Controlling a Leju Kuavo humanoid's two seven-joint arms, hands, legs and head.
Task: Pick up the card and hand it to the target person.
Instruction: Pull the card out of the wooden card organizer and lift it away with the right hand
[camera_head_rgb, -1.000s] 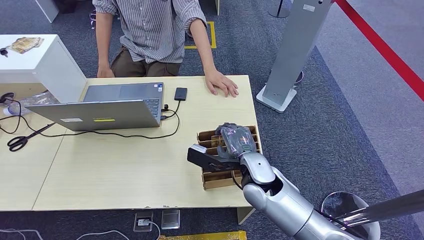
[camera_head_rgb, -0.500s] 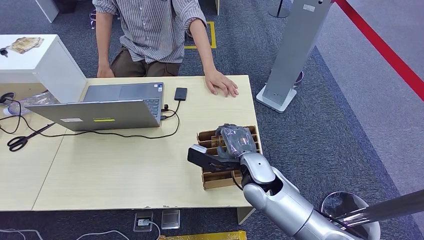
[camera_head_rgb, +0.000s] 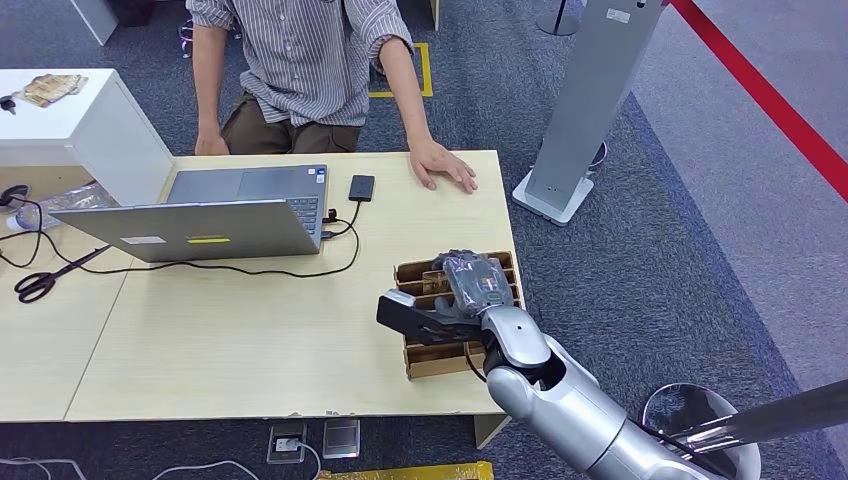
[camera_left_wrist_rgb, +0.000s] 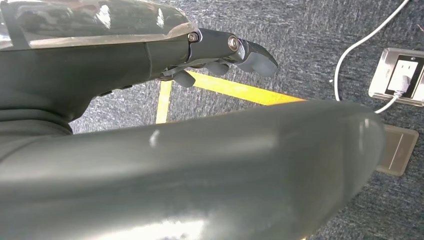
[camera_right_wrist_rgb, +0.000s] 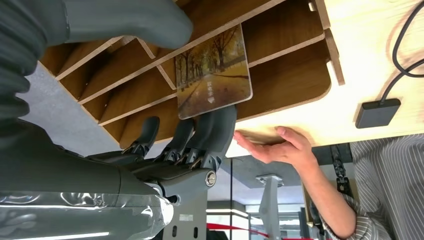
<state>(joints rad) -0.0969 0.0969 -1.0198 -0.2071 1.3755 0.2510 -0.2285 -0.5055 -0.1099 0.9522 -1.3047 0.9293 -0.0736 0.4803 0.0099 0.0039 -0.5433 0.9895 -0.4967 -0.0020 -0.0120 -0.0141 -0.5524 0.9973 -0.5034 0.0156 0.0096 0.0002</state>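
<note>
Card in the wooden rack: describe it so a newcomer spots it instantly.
On the pale wooden table, find the brown slotted wooden rack at the corner nearest the robot. Standing in one slot, by the right hand, is a glossy rectangular card printed with an autumn tree avenue, the rack's one picture.

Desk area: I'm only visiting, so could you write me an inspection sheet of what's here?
Surface: pale wooden table, flat.
Job's things: card with a picture of trees stands in a slot of the rack; a person's hand rests on the table's far edge.
Clutter: laptop, small black adapter box, scissors.
Hands: right hand is over the rack, with its fingers at the card's edge and its thumb apart from it; left hand hangs over the floor.
Cables: black cable lies across the table; white cable runs to a floor socket.
Surroundings: grey carpet, red barrier belt, grey pillar.
</note>
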